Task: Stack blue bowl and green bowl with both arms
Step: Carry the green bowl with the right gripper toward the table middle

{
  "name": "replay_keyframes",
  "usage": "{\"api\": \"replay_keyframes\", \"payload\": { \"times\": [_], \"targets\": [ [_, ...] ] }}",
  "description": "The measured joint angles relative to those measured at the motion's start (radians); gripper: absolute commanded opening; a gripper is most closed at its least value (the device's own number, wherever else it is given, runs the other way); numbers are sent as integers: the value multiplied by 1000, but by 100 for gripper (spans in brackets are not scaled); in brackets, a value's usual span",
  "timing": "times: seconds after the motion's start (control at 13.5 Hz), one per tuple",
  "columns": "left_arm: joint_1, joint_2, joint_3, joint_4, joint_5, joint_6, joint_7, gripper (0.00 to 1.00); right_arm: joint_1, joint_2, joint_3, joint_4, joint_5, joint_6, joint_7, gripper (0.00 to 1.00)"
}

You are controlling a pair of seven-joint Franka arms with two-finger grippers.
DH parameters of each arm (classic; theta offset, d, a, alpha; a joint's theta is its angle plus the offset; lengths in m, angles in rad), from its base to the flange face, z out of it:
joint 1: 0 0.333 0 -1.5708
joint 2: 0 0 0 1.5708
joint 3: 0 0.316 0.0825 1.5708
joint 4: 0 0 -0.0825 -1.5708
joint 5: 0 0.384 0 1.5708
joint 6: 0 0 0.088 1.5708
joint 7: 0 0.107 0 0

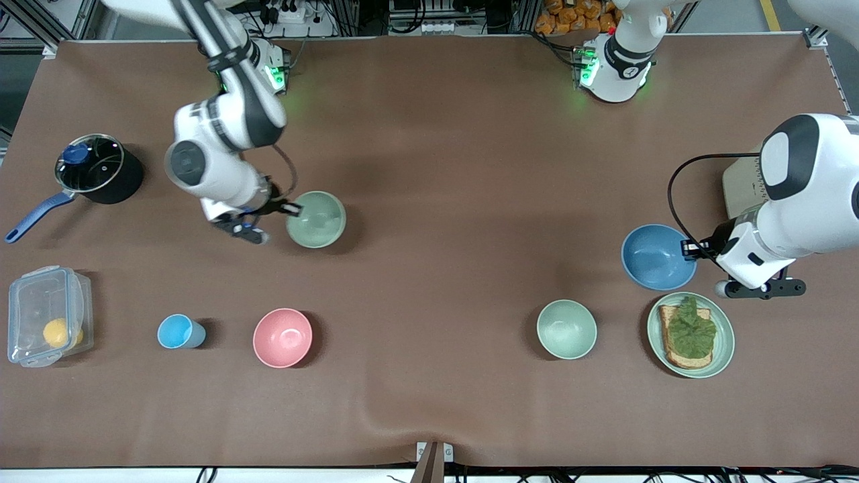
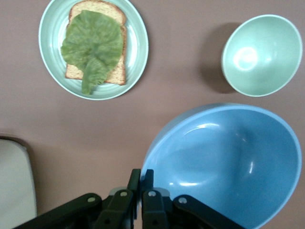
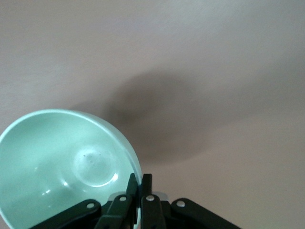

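Note:
The green bowl (image 1: 315,219) is a dull sage colour and sits toward the right arm's end of the table. My right gripper (image 1: 293,209) is shut on its rim, one finger inside and one outside. In the right wrist view the green bowl (image 3: 66,162) fills the corner beside the right gripper (image 3: 141,179). The sky-blue bowl (image 1: 658,256) is toward the left arm's end. My left gripper (image 1: 686,249) is shut on its rim. In the left wrist view the blue bowl (image 2: 224,167) looks tilted beside the left gripper (image 2: 141,174).
A paler mint bowl (image 1: 566,329) and a mint plate (image 1: 652,329) with toast and lettuce lie nearer the front camera than the blue bowl. A pink bowl (image 1: 282,337), light-blue cup (image 1: 178,331), clear box (image 1: 47,324) and lidded pot (image 1: 97,168) stand toward the right arm's end.

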Motion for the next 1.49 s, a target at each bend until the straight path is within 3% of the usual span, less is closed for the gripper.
{"api": "replay_keyframes", "payload": {
  "times": [0.45, 0.89, 1.26, 1.49],
  "targets": [
    [-23, 0, -14, 0, 0, -2, -44, 0, 195, 41, 0, 25, 146, 168, 239, 0],
    [-24, 0, -15, 0, 0, -3, -46, 0, 360, 160, -1, 77, 149, 337, 477, 0],
    [-33, 0, -17, 0, 0, -4, -63, 0, 427, 239, -7, 130, 149, 393, 574, 0],
    [-35, 0, -17, 0, 0, -4, -68, 0, 498, 281, -47, 158, 148, 399, 614, 0]
  ]
}}
